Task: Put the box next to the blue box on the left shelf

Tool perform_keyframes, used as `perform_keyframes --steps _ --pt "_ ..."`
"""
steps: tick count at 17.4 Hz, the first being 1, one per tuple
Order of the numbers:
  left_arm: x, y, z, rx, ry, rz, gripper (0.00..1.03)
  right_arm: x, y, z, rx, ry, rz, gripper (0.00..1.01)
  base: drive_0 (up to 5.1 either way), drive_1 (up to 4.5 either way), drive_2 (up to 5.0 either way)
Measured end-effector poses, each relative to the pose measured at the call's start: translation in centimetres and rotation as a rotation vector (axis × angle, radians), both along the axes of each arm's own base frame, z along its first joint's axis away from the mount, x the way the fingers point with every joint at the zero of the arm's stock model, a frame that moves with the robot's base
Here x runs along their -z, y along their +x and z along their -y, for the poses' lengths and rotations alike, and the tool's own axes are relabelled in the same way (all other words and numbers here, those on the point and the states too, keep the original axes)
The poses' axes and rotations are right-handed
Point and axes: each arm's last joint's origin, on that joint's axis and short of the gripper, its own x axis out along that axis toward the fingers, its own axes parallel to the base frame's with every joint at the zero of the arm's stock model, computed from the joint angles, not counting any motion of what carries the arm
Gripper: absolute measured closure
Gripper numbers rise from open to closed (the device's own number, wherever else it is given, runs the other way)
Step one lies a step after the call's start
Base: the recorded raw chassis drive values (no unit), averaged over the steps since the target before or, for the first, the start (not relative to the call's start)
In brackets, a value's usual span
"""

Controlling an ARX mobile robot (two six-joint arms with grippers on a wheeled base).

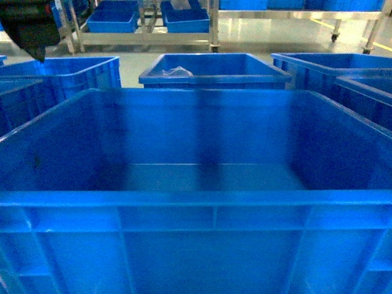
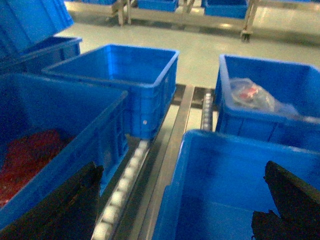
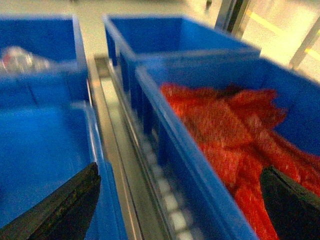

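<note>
1. Box (image 1: 202, 177), big blue crate, fills the head view close to the camera; near rim and ribbed front wall lowest in frame, inside looks bare; its bottom and both side edges are cut off.
2. Head view only: three more blue crates behind it, left crate (image 1: 67, 76), middle crate (image 1: 214, 70) with a pale bag at its rim, right crate (image 1: 334, 70); beyond them floor and a metal rack on castors (image 1: 214, 37) holding blue bins; a dark blurred gripper sits in the top left corner.
3. Left wrist view only: roller lanes of the shelf (image 2: 125, 185), white rollers in grey metal rails running between crates; a crate with red contents (image 2: 45, 150) at left, an open crate (image 2: 125, 80) behind it, a crate holding a clear plastic bag (image 2: 260, 97) at right, and a blue crate (image 2: 230, 185) low in frame under the camera.
4. Right wrist view only: crate full of red mesh-like material (image 3: 235, 135) right of a roller rail (image 3: 165, 200); very motion-blurred.
5. Left gripper (image 2: 185, 210): dark fingers far apart at both lower corners, spread wide, nothing between them but the crate below.
6. Right gripper (image 3: 180, 210): same, fingers spread wide, gripping nothing.
7. Only left gripper visible in head view.
8. No readable labels or writing anywhere.
</note>
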Motion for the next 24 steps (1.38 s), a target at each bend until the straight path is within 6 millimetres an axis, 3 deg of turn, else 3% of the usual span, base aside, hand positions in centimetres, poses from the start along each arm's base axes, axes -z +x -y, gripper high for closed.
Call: perform_keyframes --steps 2,7,8,11,15,16,20,24 --pt "-0.6 -0.4 0.1 0.012 0.013 0.035 0.05 -1.4 -0.7 -0.1 0.003 0.008 0.117 0.03 0.0 0.00 0.0" --pt "-0.1 -0.8 0.0 0.012 0.039 0.001 0.05 -0.3 -1.0 -0.1 -0.003 -0.014 0.078 0.03 0.0 0.00 0.0" --pt "-0.2 -0.8 -0.2 0.051 0.026 0.055 0.09 -0.4 -1.0 0.1 -0.056 0.002 0.140 0.07 0.0 0.00 0.0" --pt "2.3 -4.1 -3.2 0.237 0.042 0.147 0.45 1.9 -4.6 2.2 -0.332 0.040 0.262 0.43 0.0 0.00 0.0" --pt "4.9 -7.5 -5.4 0.253 0.049 0.137 0.95 4.1 -8.2 3.8 -0.347 0.030 0.257 0.94 0.0 0.00 0.0" --pt "5.3 -8.3 -5.8 0.254 0.049 0.137 1.01 4.6 -9.1 4.1 -0.354 0.028 0.252 0.99 0.0 0.00 0.0" --pt "6.7 -10.6 -6.9 0.262 0.048 0.132 1.01 5.7 -11.5 5.8 -0.339 0.027 0.250 0.99 0.0 0.00 0.0" --pt "7.4 -12.2 -7.8 0.263 0.048 0.132 1.01 6.4 -13.2 5.6 -0.356 0.029 0.251 0.99 0.0 0.00 0.0"
